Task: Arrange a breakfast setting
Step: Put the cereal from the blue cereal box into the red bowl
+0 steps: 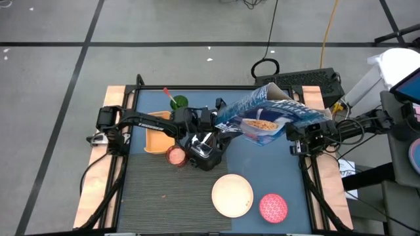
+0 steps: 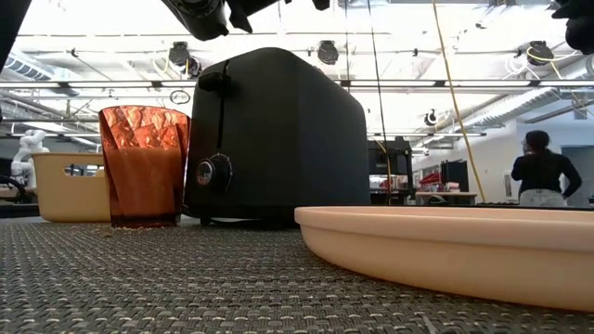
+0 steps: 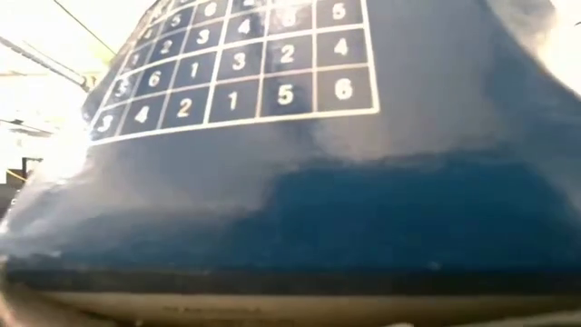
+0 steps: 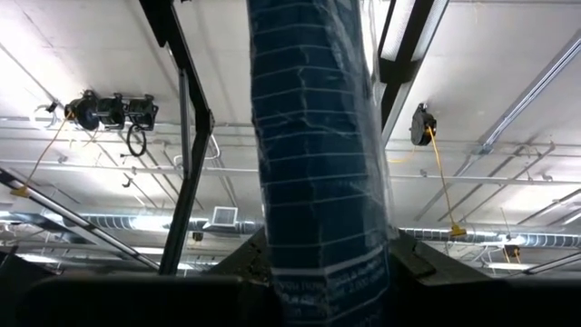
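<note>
My right gripper holds a blue cereal box [image 1: 269,115] in the air over the table's far middle, its open flaps [image 1: 277,90] toward the far right. My left gripper [image 1: 220,118] is at the box's left end and my right gripper [image 1: 296,136] at its right near corner. The cream plate [image 1: 232,195] lies bare near the front edge, and it also shows in the low view [image 2: 445,246]. The pink bowl [image 1: 273,206] sits to its right. A red handle [image 1: 167,92] sticks out of a green cup [image 1: 178,102] at the far left. No toast shows. My left gripper is at the box's closed left end [image 1: 226,121], coming level from the table's left. The box's printed face [image 3: 272,82] fills the wrist view and hides the fingers. The box is lifted clear and tilted. My right gripper pinches the box's narrow edge [image 4: 318,272] between its two fingers, near the right near corner [image 1: 298,124], coming from the table's right. The box rises from the fingers, clear of the table.
The black toaster [image 1: 203,149] stands under my left arm, also seen in the low view [image 2: 278,130]. A red-orange glass [image 1: 176,155] is beside it, and the orange square container [image 1: 157,139] is to its left. A person [image 2: 541,172] stands far off in the room.
</note>
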You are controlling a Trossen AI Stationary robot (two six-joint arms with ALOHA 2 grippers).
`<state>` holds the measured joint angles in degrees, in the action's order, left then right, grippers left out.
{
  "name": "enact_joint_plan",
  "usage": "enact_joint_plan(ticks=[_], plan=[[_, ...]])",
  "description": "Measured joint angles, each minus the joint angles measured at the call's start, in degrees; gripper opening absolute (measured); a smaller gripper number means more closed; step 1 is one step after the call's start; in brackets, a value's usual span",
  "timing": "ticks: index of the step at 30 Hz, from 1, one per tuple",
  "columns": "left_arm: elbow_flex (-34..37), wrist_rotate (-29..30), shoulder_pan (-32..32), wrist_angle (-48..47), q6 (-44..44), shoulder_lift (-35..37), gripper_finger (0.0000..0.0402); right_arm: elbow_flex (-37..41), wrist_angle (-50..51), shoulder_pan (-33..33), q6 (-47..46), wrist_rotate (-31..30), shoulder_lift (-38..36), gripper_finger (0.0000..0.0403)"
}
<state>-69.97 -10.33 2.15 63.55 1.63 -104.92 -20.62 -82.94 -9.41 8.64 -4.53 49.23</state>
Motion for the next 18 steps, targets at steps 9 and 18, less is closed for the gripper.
enact_joint_plan(ticks=[9, 18], plan=[[0.00, 0.11, 0.00, -0.08, 0.00, 0.02, 0.0323, 0.00, 0.02, 0.00, -1.34, 0.04, 0.00, 0.0090], [-0.02, 0.33, 0.02, -0.18, -0.17, 0.04, 0.0322, 0.00, 0.02, 0.00, -1.92, 0.07, 0.02, 0.0091]])
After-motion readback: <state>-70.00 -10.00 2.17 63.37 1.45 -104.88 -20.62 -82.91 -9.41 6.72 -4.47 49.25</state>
